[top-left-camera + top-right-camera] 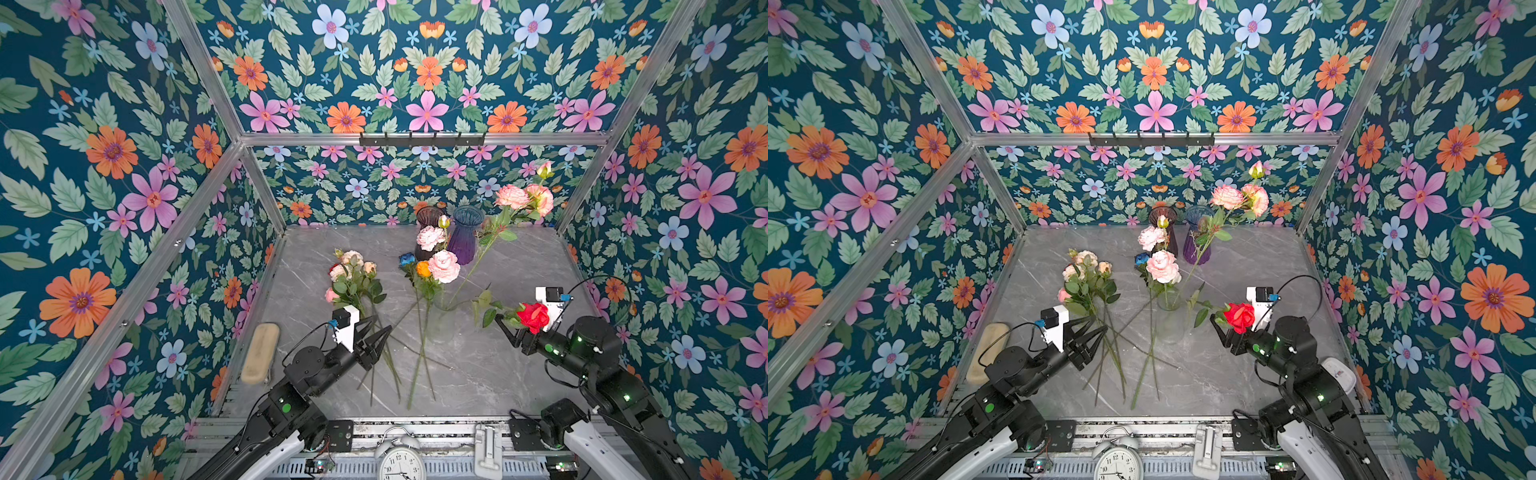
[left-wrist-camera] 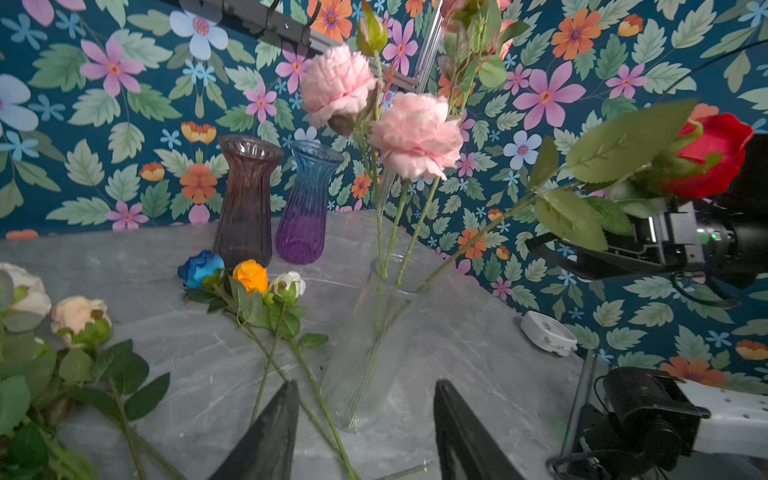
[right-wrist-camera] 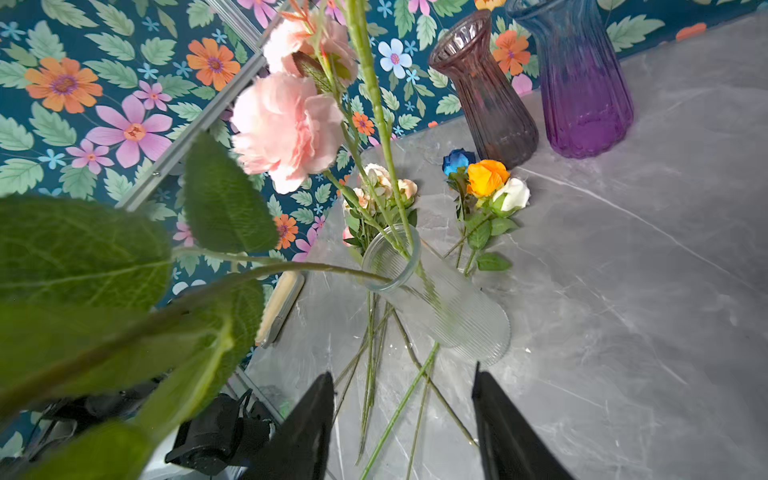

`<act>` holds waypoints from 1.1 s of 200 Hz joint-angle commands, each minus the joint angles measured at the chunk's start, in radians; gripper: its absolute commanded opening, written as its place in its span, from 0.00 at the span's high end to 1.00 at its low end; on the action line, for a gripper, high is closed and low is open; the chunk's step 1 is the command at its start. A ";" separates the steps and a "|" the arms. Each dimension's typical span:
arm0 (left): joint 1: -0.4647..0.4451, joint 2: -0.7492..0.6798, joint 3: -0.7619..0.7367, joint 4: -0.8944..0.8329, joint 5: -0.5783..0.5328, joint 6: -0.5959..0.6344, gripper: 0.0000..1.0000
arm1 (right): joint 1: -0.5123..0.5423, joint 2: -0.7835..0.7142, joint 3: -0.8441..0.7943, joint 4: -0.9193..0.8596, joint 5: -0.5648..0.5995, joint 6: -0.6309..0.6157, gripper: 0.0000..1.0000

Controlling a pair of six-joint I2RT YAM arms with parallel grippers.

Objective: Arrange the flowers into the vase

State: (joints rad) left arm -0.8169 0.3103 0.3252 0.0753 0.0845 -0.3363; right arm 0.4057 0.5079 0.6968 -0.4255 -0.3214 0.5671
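Floral wallpaper in teal, pink and orange closes in a grey marble table (image 1: 519,374). Near its middle stands the clear ribbed vase (image 1: 441,320), upright. Several pink blooms (image 1: 444,266) rise from it on long stems that lean toward the back right. More flowers (image 1: 353,266) lie flat on the table left of the vase, heads toward the back wall and stems toward me.

The red rose (image 1: 533,316) is the stem being placed. Its cut end sits inside the vase mouth. Its long axis slants up and out to the right at a shallow tilt, with the bloom pointing at my right arm. Whether the bloom rests on the arm or only hangs beside it, I cannot tell.

My right gripper (image 3: 403,374) has its jaws apart with nothing between them. My left gripper (image 1: 382,324) is likewise spread and empty, hovering over the loose stems.

My worry is that the rose looks propped rather than seated. Pulling the right arm back could let the heavy bloom drop. That could lever the stem out over the rim or drag the light vase sideways. The tall pink stems load the vase to one side, so a nudge from either gripper might tip it.
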 commanded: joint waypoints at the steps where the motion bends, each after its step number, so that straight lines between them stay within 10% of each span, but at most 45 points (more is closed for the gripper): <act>1: 0.000 -0.041 0.007 -0.085 -0.032 -0.111 0.46 | 0.000 0.091 0.029 -0.049 0.002 0.068 0.46; 110: 0.001 -0.191 -0.096 -0.263 -0.195 -0.195 0.52 | 0.002 0.621 0.354 -0.087 -0.158 0.146 0.52; 220: 0.001 -0.281 0.054 -0.340 -0.219 -0.148 0.50 | 0.139 0.828 0.533 -0.265 0.068 0.089 0.61</act>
State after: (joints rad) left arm -0.8177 0.0372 0.3843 -0.2459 -0.1184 -0.5167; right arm 0.5205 1.3106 1.2015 -0.6415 -0.3473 0.6765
